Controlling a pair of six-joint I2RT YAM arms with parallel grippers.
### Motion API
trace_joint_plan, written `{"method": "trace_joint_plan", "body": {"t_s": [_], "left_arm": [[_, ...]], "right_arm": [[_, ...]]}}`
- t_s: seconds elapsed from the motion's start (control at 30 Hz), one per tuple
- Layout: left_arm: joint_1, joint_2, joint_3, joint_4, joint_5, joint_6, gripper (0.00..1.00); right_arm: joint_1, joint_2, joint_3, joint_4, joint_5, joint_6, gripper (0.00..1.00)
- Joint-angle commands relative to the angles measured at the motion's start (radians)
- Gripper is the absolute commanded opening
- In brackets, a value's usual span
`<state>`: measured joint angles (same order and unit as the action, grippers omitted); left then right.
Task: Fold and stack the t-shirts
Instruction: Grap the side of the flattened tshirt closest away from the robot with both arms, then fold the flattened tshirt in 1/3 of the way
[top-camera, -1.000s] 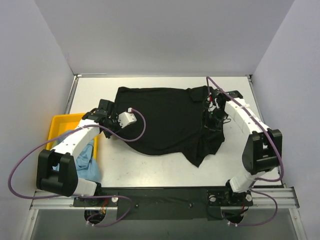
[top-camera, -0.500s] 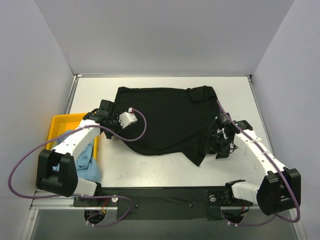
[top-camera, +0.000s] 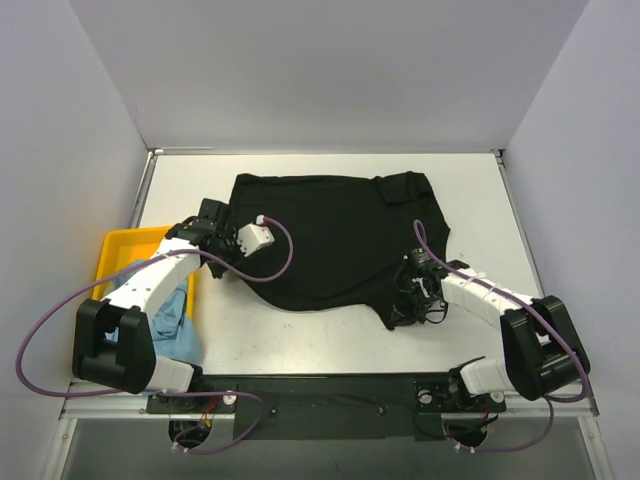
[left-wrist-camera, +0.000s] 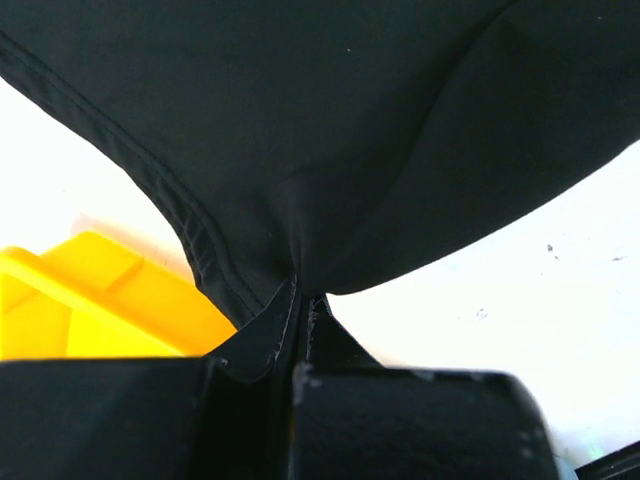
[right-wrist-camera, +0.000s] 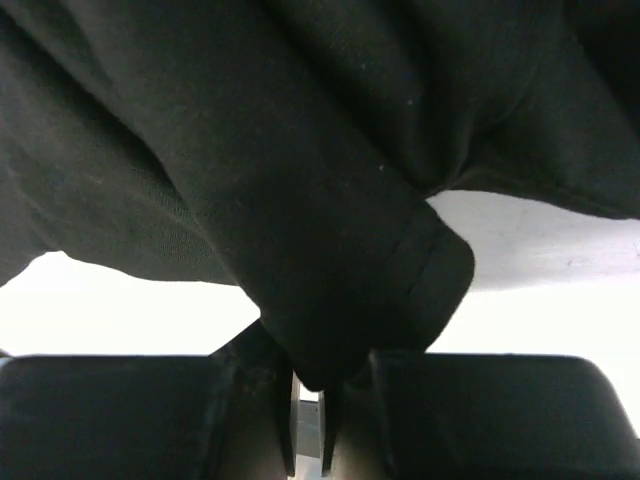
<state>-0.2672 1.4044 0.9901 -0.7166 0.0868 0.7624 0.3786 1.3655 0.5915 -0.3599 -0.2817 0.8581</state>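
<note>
I log soft black cloth t-shirt (top-camera: 320, 240) spread; left gripper (left-wrist-camera: 302, 300) pinching 9 o'clock hem, right gripper (right-wrist-camera: 310, 385) pinching 5 o'clock corner.

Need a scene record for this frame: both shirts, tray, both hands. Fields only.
black t-shirt: spread unfolded and wrinkled on the table
light blue t-shirt: bunched at near end of yellow tray, partly hidden by left arm
left hand: shut, pinching the black t-shirt's left edge
right hand: shut on the black t-shirt's near-right corner
stack: none yet; neither shirt folded
</note>
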Motion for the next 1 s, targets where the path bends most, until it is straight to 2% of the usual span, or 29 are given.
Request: {"method": "trace_joint_plan", "body": {"t_s": [0.0, 0.13, 0.23, 0.37, 0.5, 0.67, 0.83, 0.97], "left_arm": [[-0.001, -0.042, 0.055, -0.087, 0.005, -0.012, 0.0], [0.005, -0.105, 0.033, -0.187, -0.01, -0.002, 0.0], [-0.003, -0.156, 0.03, -0.269, 0.014, -0.02, 0.0], [-0.001, -0.176, 0.064, -0.296, 0.028, -0.057, 0.0], [-0.001, -0.125, 0.116, -0.242, 0.013, -0.054, 0.0], [0.0, 0.03, 0.209, -0.188, -0.033, -0.038, 0.0], [0.013, 0.183, 0.269, -0.152, -0.078, -0.041, 0.0], [0.023, 0.264, 0.298, -0.106, -0.11, -0.048, 0.0]], "right_arm": [[-0.017, -0.054, -0.016, 0.003, 0.016, 0.039, 0.0], [-0.061, -0.299, 0.042, -0.19, 0.091, 0.0, 0.0], [-0.14, -0.465, 0.102, -0.344, 0.093, -0.059, 0.0], [-0.194, -0.499, 0.204, -0.41, 0.064, -0.178, 0.0], [-0.21, -0.321, 0.396, -0.412, 0.07, -0.356, 0.0], [-0.227, 0.002, 0.704, -0.41, 0.082, -0.571, 0.0], [-0.219, 0.248, 0.925, -0.444, -0.002, -0.682, 0.0], [-0.179, 0.391, 1.048, -0.453, 0.041, -0.72, 0.0]]}}
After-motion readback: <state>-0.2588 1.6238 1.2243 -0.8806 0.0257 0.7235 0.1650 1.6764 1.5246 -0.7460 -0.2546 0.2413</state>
